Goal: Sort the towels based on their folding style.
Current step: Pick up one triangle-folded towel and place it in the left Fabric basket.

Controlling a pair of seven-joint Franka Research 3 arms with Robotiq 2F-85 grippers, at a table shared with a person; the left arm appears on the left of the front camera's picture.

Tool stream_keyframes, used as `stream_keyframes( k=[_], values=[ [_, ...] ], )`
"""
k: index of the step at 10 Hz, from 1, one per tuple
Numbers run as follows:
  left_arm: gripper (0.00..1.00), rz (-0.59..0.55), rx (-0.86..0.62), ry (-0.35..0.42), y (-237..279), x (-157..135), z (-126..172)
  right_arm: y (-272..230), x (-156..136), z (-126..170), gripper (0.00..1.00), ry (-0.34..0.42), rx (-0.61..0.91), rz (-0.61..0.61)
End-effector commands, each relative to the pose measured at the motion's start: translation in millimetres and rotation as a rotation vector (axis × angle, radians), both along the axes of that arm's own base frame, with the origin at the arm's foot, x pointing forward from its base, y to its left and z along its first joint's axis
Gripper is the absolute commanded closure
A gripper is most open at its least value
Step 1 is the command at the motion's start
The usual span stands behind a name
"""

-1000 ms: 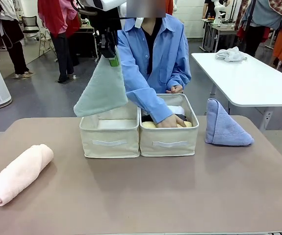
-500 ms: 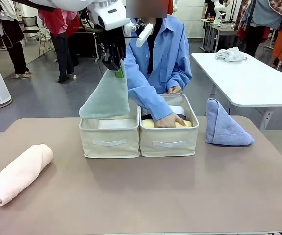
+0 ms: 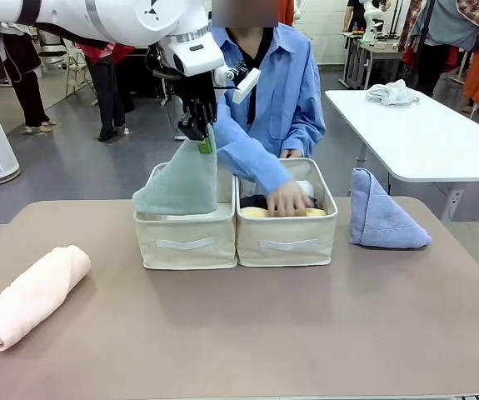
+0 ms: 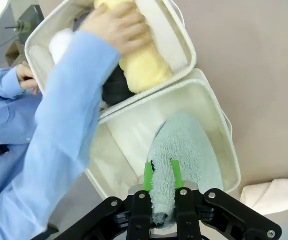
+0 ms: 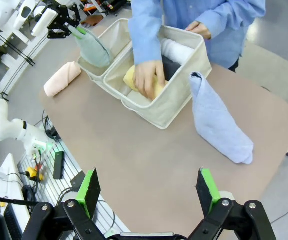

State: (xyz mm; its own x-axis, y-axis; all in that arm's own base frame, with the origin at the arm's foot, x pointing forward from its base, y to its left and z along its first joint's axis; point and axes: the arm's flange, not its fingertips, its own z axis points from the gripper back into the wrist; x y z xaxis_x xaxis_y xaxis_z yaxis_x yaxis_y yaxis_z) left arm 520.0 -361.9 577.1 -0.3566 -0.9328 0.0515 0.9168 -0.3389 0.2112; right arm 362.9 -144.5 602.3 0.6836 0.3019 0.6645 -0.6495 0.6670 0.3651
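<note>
Green towel (image 3: pixel 181 179): triangle fold, pinched at its apex by the left gripper (image 3: pixel 202 133), whose pads are clenched on the terry. It hangs down and to the left of the pincer in the front view, slanting, wide base down. In the left wrist view the towel (image 4: pixel 184 145) spreads inside the walls of the left bin (image 3: pixel 185 242). In the front view its lower edge overlaps that bin's front rim. Judgement: the release turns on the base sitting inside the rim, not draped over it.

The left arm is the nearer one. The right gripper (image 5: pixel 149 185) stands spread wide and empty, well apart over the near table (image 3: pixel 239 333).

The person's hand (image 3: pixel 289 198) presses the yellow roll (image 4: pixel 144 65) in the right bin (image 3: pixel 285 242), just beside the drop point.

The lavender towel (image 3: pixel 381 218) and pink roll (image 3: pixel 35 293) lie on the table, outside the bins.

Not determinable: whether the towel's base touches the bin floor. The sleeve hides part of the right bin's contents.
</note>
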Motion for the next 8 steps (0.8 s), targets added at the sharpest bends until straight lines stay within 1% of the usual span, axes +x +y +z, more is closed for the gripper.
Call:
stream_keyframes(
  k=[1, 3, 7, 8],
  values=[
    [0.85, -0.029, -0.062, 0.022, 0.7, 11.2, -6.5, 0.8, 0.3, -1.5, 0.00, -0.008, 0.011, 0.006],
    [0.85, -0.050, -0.093, 0.030, -7.7, 19.0, -17.0, 0.8, 0.3, -1.5, 0.00, -0.008, 0.011, 0.006],
    [0.85, -0.081, -0.088, 0.086, -21.7, 28.5, -32.4, 0.8, 0.3, -1.5, 0.00, -0.008, 0.011, 0.006],
    [0.85, -0.085, -0.102, 0.079, -24.5, 30.0, -34.2, 0.8, 0.3, -1.5, 0.00, -0.008, 0.011, 0.006]
  ],
)
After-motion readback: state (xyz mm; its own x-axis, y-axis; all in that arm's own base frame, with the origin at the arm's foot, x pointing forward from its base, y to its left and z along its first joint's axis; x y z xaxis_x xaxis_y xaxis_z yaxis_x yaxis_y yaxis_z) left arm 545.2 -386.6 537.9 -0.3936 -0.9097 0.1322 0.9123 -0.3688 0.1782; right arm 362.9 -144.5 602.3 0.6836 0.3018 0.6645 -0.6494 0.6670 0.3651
